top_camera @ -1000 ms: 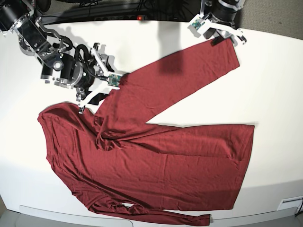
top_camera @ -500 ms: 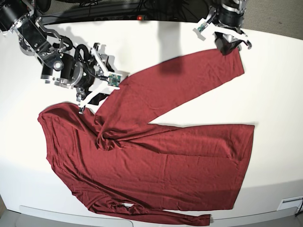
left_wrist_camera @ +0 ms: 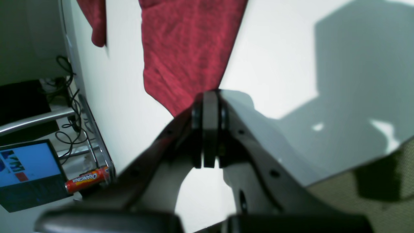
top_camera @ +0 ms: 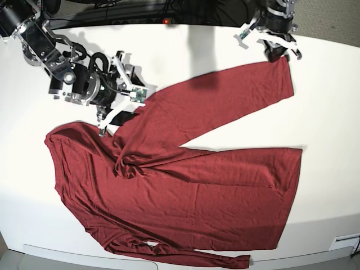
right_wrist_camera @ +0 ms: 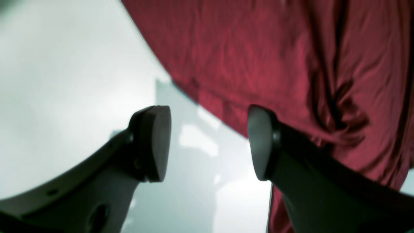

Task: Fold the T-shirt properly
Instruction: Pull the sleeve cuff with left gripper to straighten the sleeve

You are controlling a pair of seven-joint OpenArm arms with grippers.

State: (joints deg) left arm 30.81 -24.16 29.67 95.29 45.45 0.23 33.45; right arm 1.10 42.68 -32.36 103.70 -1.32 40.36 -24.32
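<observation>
I see the T-shirt [top_camera: 185,191] spread across the white table [top_camera: 332,112], body toward six o'clock, one long sleeve [top_camera: 225,98] running out toward one o'clock and the other sleeve [top_camera: 180,256] lying along the near edge. My left gripper [top_camera: 279,54] sits at the cuff end of the far sleeve — in the left wrist view its jaws are pressed together with the cuff [left_wrist_camera: 190,64] meeting them, so I judge it clenched on the T-shirt, though the pinch point itself is hidden by the pads. My right gripper [top_camera: 115,115] hovers at ten o'clock, just beside the bunched fabric [top_camera: 126,163] near the shoulder; its fingers [right_wrist_camera: 155,142] stand apart — nothing between them, table showing in the gap.
</observation>
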